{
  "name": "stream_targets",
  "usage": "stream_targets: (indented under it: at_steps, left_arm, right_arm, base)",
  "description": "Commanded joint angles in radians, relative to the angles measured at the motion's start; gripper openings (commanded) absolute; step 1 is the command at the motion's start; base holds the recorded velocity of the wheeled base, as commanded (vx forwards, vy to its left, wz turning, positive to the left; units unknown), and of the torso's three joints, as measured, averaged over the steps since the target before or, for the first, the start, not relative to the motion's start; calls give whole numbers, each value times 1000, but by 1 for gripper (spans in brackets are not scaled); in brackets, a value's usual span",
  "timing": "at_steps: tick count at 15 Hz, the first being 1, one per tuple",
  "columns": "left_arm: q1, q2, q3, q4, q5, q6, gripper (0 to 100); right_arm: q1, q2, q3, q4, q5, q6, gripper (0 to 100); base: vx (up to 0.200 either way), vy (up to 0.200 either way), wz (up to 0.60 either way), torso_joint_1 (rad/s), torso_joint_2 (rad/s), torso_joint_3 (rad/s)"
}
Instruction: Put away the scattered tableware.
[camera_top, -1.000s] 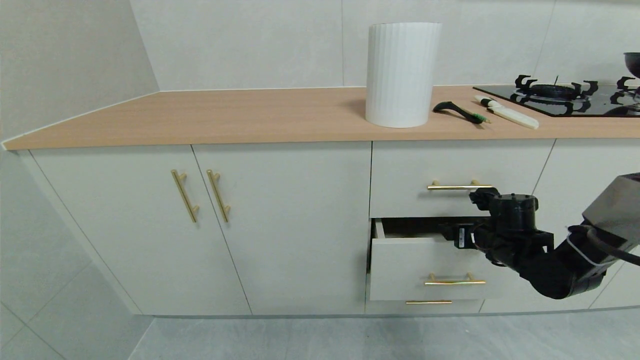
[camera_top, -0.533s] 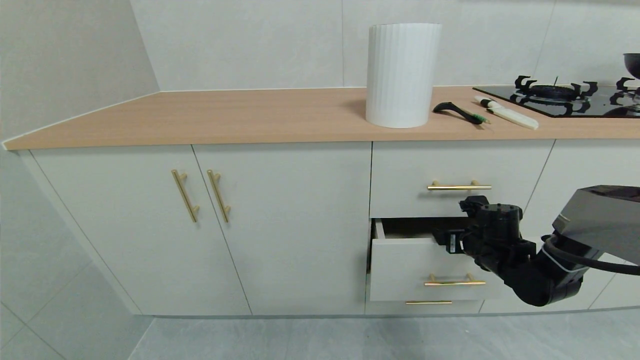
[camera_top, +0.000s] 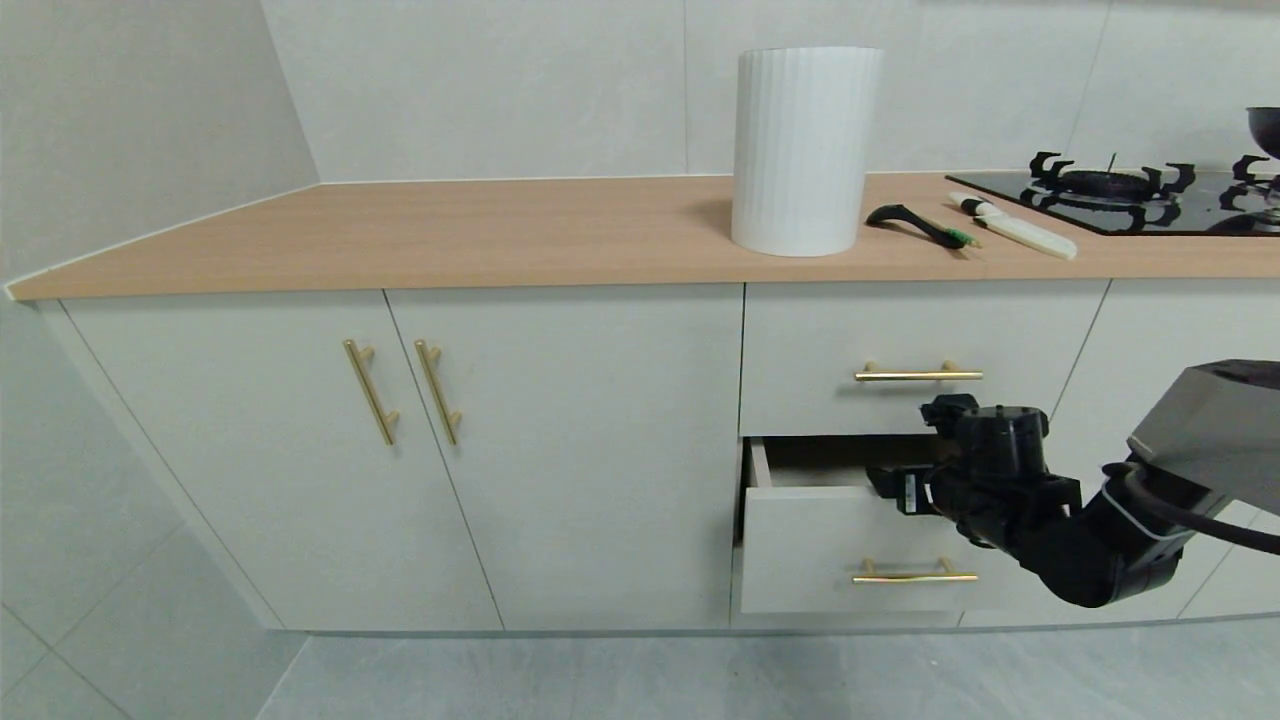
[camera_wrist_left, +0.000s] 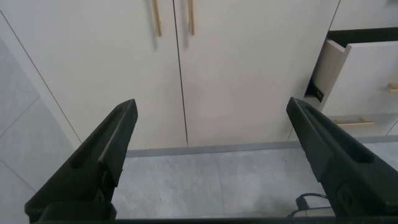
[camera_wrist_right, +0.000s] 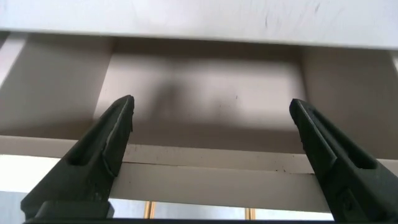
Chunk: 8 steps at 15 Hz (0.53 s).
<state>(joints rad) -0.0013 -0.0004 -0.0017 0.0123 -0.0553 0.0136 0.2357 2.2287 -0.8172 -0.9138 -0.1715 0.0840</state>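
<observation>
Two utensils, loose on countertop
One black ladle, one white knife beside one ribbed canister (contents hidden); one drawer part-open, right gripper spread wide at its rim; left gripper wide before the cabinet doors.

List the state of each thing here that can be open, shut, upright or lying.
Middle drawer, partly open.
Top drawer, shut.
Cabinet doors, both shut.
White ribbed cylinder, upright on the counter.
Black utensil, lying flat.
White utensil, lying flat.
Left hand, open, holding nothing.
Right hand, open, at the middle drawer's opening.
</observation>
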Motion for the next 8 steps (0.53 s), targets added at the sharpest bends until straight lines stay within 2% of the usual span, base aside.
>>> stream_targets:
  at_steps: [1, 5, 8]
  left_arm:
    - [0, 0, 0, 0, 0, 0, 100]
    - [0, 0, 0, 1, 0, 0, 100]
    - [0, 0, 0, 0, 0, 0, 100]
  right_arm:
    - [0, -46, 7, 23, 0, -4, 100]
    - [0, -96, 32, 95, 4, -6, 100]
    - [2, -153, 33, 202, 9, -6, 100]
  base:
    - [0, 0, 0, 0, 0, 0]
    - [0, 0, 0, 0, 0, 0]
    - [0, 0, 0, 0, 0, 0]
